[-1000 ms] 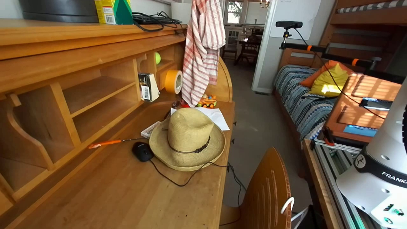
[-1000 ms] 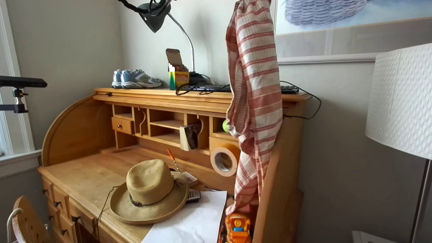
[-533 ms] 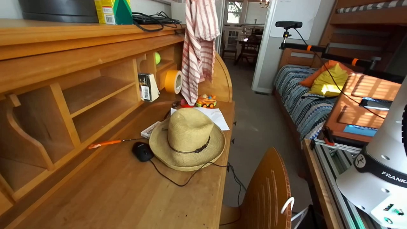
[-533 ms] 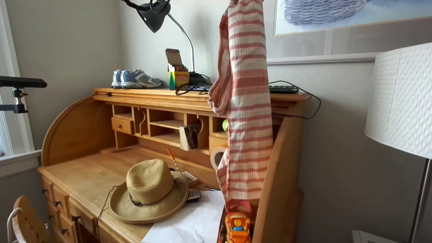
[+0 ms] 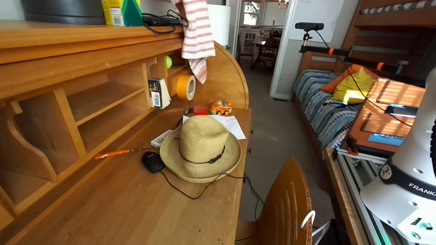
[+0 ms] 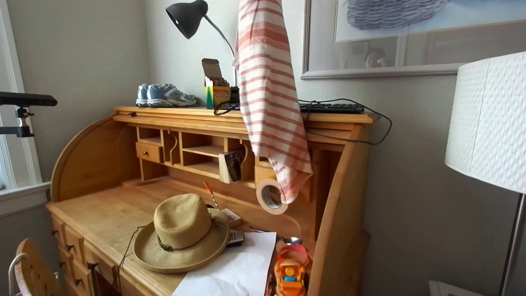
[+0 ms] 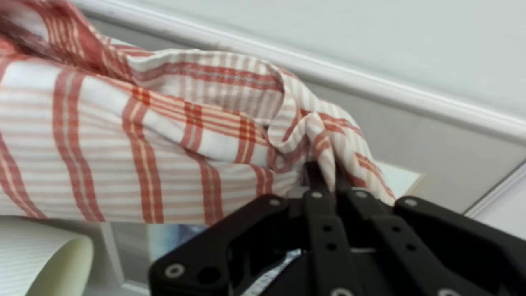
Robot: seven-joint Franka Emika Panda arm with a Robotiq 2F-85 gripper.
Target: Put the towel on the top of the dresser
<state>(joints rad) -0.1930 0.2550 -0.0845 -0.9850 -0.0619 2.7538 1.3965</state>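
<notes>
- The gripper (image 7: 327, 181) is clenched on a bunched fold of the towel (image 7: 172, 181), the cloth caught between its fingers in the wrist view.
- In both exterior views the towel hangs limp by the dresser (image 6: 98, 160), its upper end running out of frame, its lower end below the top board (image 6: 172, 117); whether it brushes the wood, I cannot tell.
- In an exterior view the towel's tip overlaps the right side of the tape (image 6: 261, 195); contact is unclear.
- On the top board in that view, left to right: shoes (image 6: 164, 97), box (image 6: 218, 97), lamp (image 6: 187, 19) and keyboard (image 6: 337, 108), the towel hiding part of the keyboard.
- In the cubbyholes (image 5: 105, 92), in an exterior view: a book (image 5: 158, 93) nearer, a ball (image 5: 169, 62) farther off.
- On the desktop (image 5: 136, 211): the hat (image 6: 181, 230), crown up, its brim overlapping the paper (image 6: 232, 265); a toy car (image 6: 289, 277) right of the paper.
- In an exterior view the mouse (image 5: 153, 162) sits just left of the hat.
- Also there, a chair (image 5: 287, 204) stands right of the desktop, the arm (image 5: 414, 161) farther right.
</notes>
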